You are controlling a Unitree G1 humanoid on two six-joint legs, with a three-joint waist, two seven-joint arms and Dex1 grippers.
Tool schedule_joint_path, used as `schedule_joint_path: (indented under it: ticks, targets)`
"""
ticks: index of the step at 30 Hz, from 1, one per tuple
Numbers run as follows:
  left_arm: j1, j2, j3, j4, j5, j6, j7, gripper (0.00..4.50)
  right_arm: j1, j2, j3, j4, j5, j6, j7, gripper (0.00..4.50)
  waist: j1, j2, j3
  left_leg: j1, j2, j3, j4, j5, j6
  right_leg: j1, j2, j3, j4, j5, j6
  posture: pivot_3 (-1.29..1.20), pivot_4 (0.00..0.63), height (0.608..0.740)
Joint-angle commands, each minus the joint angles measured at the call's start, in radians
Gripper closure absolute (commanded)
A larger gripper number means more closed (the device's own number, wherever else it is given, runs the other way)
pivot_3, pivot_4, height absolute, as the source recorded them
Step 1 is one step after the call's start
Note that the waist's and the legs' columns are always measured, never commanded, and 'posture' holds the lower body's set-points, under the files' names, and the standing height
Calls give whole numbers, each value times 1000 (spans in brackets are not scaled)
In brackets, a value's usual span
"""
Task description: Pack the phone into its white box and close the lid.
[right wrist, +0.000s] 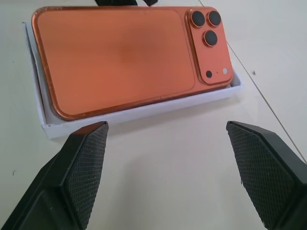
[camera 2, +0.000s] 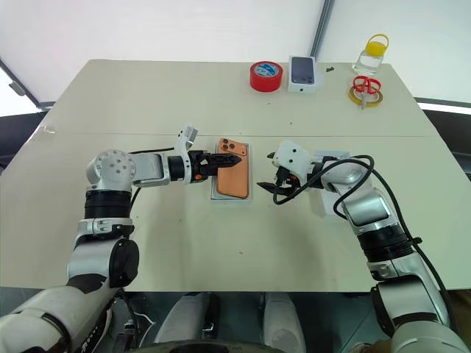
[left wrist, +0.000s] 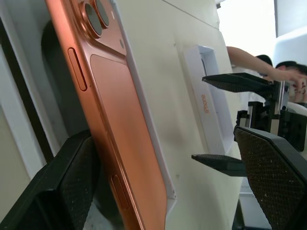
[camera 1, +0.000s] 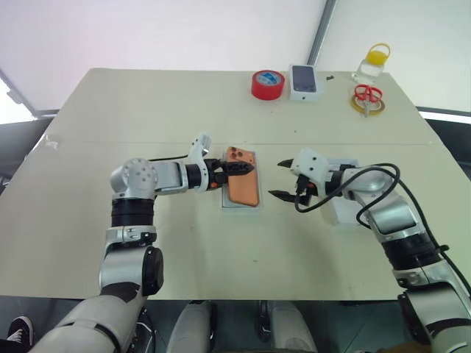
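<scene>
The orange phone [camera 1: 243,182] lies back up in the white box [camera 1: 241,207] at the table's middle, its three-lens corner at the far end; it sits slightly askew, overlapping one long wall. My left gripper [camera 1: 238,168] reaches in from the left over the phone's camera end. It is open, with one finger [left wrist: 62,187] beside the phone's long edge. My right gripper [camera 1: 281,179] hovers open just right of the box, holding nothing. The lid [left wrist: 206,103] lies on the table under my right forearm, partly hidden.
Along the far edge stand a red tape roll [camera 1: 268,84], a small white box with a dark phone picture [camera 1: 304,81], red scissors on a yellow ring [camera 1: 368,99] and a yellow-capped bottle [camera 1: 374,62]. A person's arm [left wrist: 249,60] shows beyond the table.
</scene>
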Motion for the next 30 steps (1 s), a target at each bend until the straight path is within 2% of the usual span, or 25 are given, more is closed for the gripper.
schedule_joint_path:
  ticks: [1, 6, 11, 14, 15, 16, 18, 20, 23, 24, 25, 27, 30]
  targets:
    - [-17, 26, 3, -65, -3, 22, -8, 61, -14, 4, -8, -12, 0, -19, -6, 360, 0, 0, 0, 0, 0, 0, 0, 0, 0, 0, 0, 0, 0, 0, 0, 0, 150, 740]
    - [1, 61, -17, -115, 19, 30, -10, 61, -11, 12, -5, -9, -7, -26, -9, 360, 1, 0, 0, 0, 0, 0, 0, 0, 0, 0, 0, 0, 0, 0, 0, 0, 150, 740]
    - [-16, 77, 27, -135, 12, 46, -3, 61, -9, 19, -6, -9, -7, -29, -13, 360, 1, 0, 0, 0, 0, 0, 0, 0, 0, 0, 0, 0, 0, 0, 0, 0, 150, 740]
    - [7, 110, 15, -185, 25, -41, -45, 61, -14, 24, -13, 3, -11, -38, -27, 360, 0, 0, 0, 0, 0, 0, 0, 0, -1, 0, 0, 0, 0, 0, 0, 0, 150, 740]
    - [15, 117, 17, -191, 29, -78, -61, 566, -17, 26, -16, 11, -12, -41, -33, 360, 0, 0, 0, 0, 0, 0, 0, 0, -1, 0, 0, 0, 0, 0, 0, 0, 150, 740]
    - [57, 153, -38, -221, 84, -195, -116, 845, -26, 29, -14, 38, -34, -60, -60, 618, -1, 0, 0, 0, 0, 0, 0, 1, -1, 0, 0, 0, 0, 0, 0, 0, 150, 740]
    - [138, 226, -160, -276, 191, -404, -233, 1763, -38, 31, -8, 82, -71, -93, -101, 1177, -8, 1, 0, 1, 0, 1, -1, 1, -2, 0, 0, 1, 0, 0, 0, 0, 150, 740]
    - [205, 250, -203, -283, 247, -545, -298, 2808, -42, 34, 7, 121, -103, -118, -124, 2217, -15, 2, -1, 1, 0, 2, -3, 4, -8, -1, 0, 2, 0, 0, -1, 0, 150, 740]
    - [275, 290, -266, -240, 361, -742, -357, 4282, -39, 50, 20, 141, -117, -141, -133, 3727, -12, 1, 0, 0, 1, 1, -3, 4, -7, -1, 0, 2, -1, 0, -1, 0, 150, 740]
    - [302, 314, -307, -217, 427, -836, -379, 4500, -39, 54, 30, 145, -128, -148, -135, 4232, -13, 1, 0, 0, 1, 1, -2, 2, -3, -1, -1, 2, -1, 0, -1, 0, 150, 740]
    - [318, 329, -333, -197, 471, -902, -396, 4500, -39, 56, 37, 148, -137, -154, -136, 4443, -15, 1, 0, 0, 1, 1, -2, 1, -2, -1, -1, 2, -1, 0, -1, 0, 150, 740]
    - [329, 333, -374, -152, 535, -1012, -414, 4500, -42, 73, 43, 157, -138, -158, -139, 4443, -15, 2, 0, 0, 1, 1, -2, 1, -2, -1, 0, 2, -1, 0, -2, 0, 150, 740]
    - [326, 335, -425, -122, 586, -1068, -468, 4500, -45, 82, 65, 170, -161, -171, -141, 4443, -12, 2, 0, 0, 1, 1, -2, 0, -1, -1, -1, 2, -1, 0, -1, 0, 150, 740]
